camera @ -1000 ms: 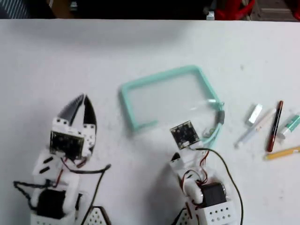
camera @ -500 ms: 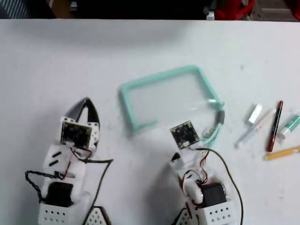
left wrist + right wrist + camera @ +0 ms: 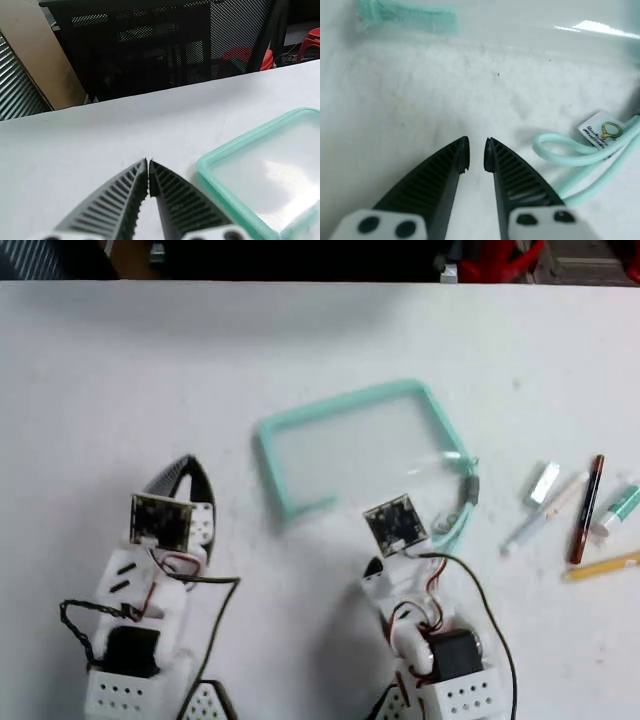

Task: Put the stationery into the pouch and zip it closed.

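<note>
The pouch [image 3: 360, 440] is clear with a teal rim and lies flat at the table's middle; its zipper end with a teal cord [image 3: 462, 508] faces right. Several pieces of stationery lie to its right: a white pen [image 3: 545, 510], a dark red pen [image 3: 586, 508], a yellow pencil [image 3: 601, 566], a small white piece [image 3: 543, 482] and a green-white piece [image 3: 620, 504]. My left gripper [image 3: 148, 169] is shut on nothing, short of the pouch's [image 3: 265, 170] left edge. My right gripper [image 3: 475, 151] hovers slightly open over bare table beside the cord loop [image 3: 580, 150] and its tag [image 3: 601, 131].
The white table [image 3: 150, 360] spreads wide to the left of and behind the pouch. Both arm bases stand at the near edge, the left arm [image 3: 160, 525] and the right arm [image 3: 395, 525]. Dark furniture lies beyond the far edge.
My left gripper has gone from open to shut and moved a little toward the pouch. The right arm, pouch and stationery have stayed put.
</note>
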Controlling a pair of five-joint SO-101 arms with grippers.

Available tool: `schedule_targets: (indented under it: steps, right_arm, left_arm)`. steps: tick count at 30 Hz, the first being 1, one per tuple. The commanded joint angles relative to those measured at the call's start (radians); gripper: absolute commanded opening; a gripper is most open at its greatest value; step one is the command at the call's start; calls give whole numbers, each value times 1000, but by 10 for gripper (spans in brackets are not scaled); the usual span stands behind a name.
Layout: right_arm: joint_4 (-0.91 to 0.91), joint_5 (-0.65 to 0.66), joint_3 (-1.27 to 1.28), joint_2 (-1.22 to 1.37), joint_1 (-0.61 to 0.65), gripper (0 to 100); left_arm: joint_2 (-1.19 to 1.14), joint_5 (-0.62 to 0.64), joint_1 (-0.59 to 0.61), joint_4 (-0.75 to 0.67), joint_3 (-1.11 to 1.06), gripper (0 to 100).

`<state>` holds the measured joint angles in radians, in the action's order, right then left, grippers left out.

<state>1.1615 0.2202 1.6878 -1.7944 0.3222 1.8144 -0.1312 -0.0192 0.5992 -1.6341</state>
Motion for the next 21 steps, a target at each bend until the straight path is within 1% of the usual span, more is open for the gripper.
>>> schedule_targets:
  steps: [1, 3, 5, 8, 12, 16, 21]
  right_arm:
    - [45, 12, 3, -1, -5, 62]
    - [51, 12, 3, -4, -5, 60]
    - [50, 12, 3, -4, -7, 63]
    - [50, 12, 3, -5, -8, 63]
    - [22, 12, 3, -7, -12, 63]
    - [16, 12, 3, -7, -12, 63]
    - [16, 14, 3, -7, -12, 63]
  left_arm:
    - [5, -29, -1, 31, 40, 28]
    - [-18, -34, -2, 87, 94, 28]
    - [-81, -38, -2, 101, 137, 28]
    - [-246, -40, -2, 77, 203, 28]
    - [-553, -40, -1, 15, 307, 28]
    - [-832, -35, 5, 2, 427, 28]
    - [-1024, -34, -1, 6, 519, 28]
